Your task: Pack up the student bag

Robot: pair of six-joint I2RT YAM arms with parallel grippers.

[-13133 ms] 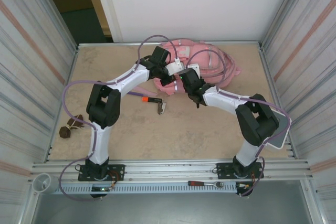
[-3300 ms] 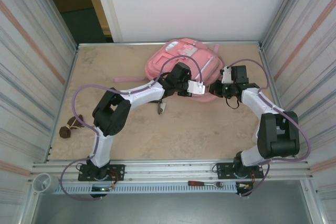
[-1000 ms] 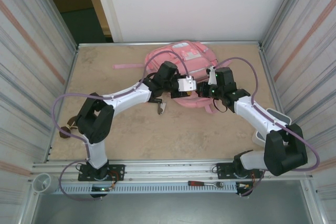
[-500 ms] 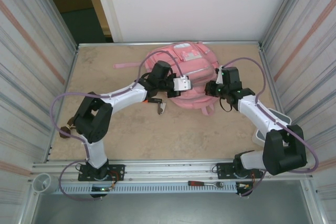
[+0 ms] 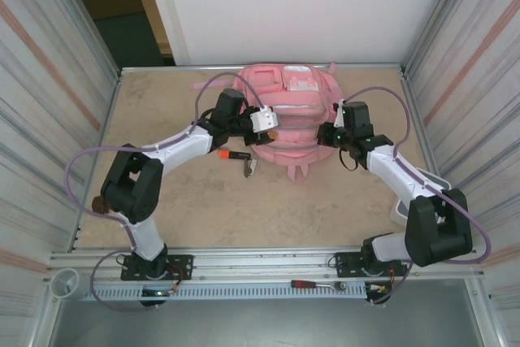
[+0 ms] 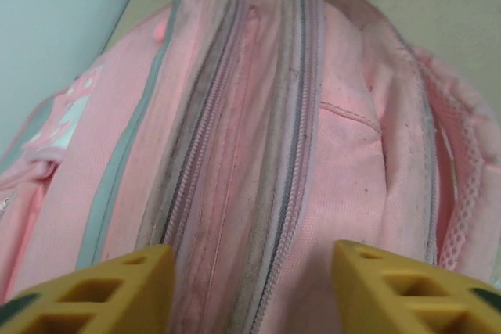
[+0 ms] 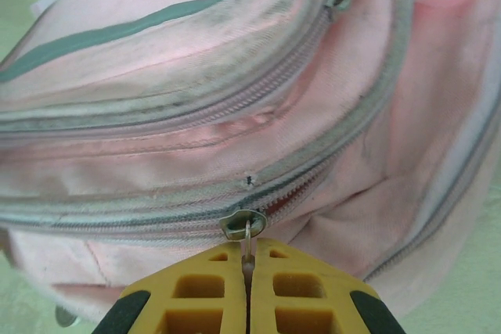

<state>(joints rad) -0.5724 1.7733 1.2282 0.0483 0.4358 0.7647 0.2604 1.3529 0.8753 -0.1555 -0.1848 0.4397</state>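
Though zipped, student bag [image 5: 288,119]; left gripper [image 6: 250,283] agape, right gripper [image 7: 249,271] tight on zipper-pull [image 7: 243,226].

- My left claw [image 6: 250,271] has let go: its fingers now stand apart over the student bag [image 5: 288,119], and it has swung out to the bag's left edge.
- The bag still lies between both claws.
- My right claw [image 7: 249,271], pinching a zipper pull [image 7: 244,226], has drawn back to the bag's right side.
- An orange marker [image 5: 231,154] shows again behind the left claw.
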